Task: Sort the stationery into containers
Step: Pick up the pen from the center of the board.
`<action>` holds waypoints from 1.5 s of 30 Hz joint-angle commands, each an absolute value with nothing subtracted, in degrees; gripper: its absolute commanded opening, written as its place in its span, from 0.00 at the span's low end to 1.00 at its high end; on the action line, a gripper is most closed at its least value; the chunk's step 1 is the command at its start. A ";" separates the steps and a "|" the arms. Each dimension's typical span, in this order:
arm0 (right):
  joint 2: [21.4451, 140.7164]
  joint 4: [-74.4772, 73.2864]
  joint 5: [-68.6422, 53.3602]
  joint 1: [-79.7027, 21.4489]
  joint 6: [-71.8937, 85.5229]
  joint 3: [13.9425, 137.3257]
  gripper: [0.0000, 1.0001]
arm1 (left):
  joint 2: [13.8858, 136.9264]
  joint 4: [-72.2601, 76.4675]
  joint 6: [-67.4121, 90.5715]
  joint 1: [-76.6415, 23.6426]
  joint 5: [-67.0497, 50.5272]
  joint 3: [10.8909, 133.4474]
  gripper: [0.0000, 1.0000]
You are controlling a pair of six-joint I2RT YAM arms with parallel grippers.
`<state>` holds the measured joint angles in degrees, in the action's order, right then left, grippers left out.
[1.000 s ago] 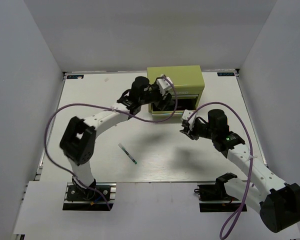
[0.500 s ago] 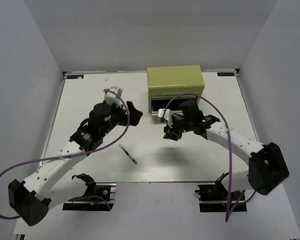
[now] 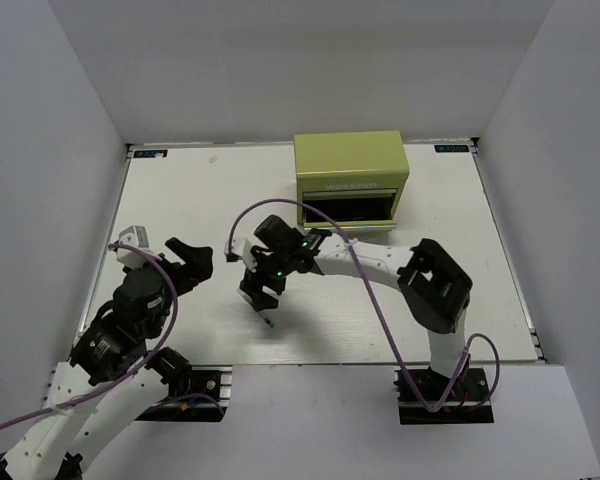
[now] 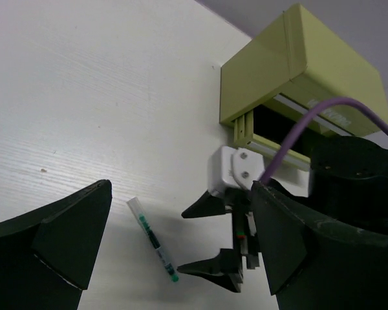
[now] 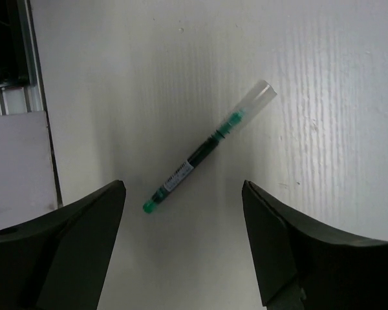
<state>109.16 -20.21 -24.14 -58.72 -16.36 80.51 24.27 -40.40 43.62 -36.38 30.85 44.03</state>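
Green-tipped pen (image 5: 207,152) is shown lying loose on the surface (image 5: 323,97) at mid-frame, framed by the wide-apart right jaws, left jaws also held apart; being skewed to them, it could be spun or rolled away when closed upon.

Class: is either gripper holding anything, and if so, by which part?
Nothing is held. The right gripper stands open above the green pen, which lies on the table; the left gripper is open and empty too.
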 commanded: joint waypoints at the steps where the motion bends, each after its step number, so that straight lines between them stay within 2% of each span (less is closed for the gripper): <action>1: 111.43 -20.84 -20.58 -61.26 -10.38 84.81 0.79 | 22.86 -47.37 44.03 -37.18 32.08 46.22 0.99; 5: 114.25 -19.43 -15.65 -63.36 -9.58 85.43 0.70 | 21.36 -49.04 44.03 -37.18 31.56 46.93 0.99; 11: 117.50 -16.36 -4.41 -66.00 -8.53 86.04 0.50 | 20.83 -51.33 43.51 -37.18 30.94 48.60 0.99; 16: 119.44 -14.68 1.56 -66.97 -7.56 86.83 0.47 | 21.45 -52.90 42.98 -37.18 29.71 50.27 0.99; 26: 121.03 -14.85 1.24 -67.50 -6.33 83.86 0.48 | 19.87 -53.96 41.84 -37.18 29.71 50.27 0.99; 29: 119.89 -15.56 0.79 -67.32 -6.06 81.49 0.41 | 19.86 -53.96 41.84 -37.18 29.18 49.58 0.99; 37: 115.50 -15.47 4.21 -66.88 -6.85 72.53 0.14 | 18.72 -49.93 41.84 -37.18 29.18 45.80 0.99; 41: 113.03 -15.90 4.39 -65.14 -8.87 70.49 0.12 | 18.72 -47.65 41.84 -37.18 29.18 43.51 0.99; 45: 108.04 -16.26 6.41 -62.32 -12.03 70.66 0.04 | 19.25 -44.57 41.84 -37.18 28.65 41.75 0.99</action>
<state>111.37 -11.51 2.96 -64.84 -8.80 71.77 18.70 -48.01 42.44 -36.97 29.30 42.68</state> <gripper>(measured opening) 0.155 0.982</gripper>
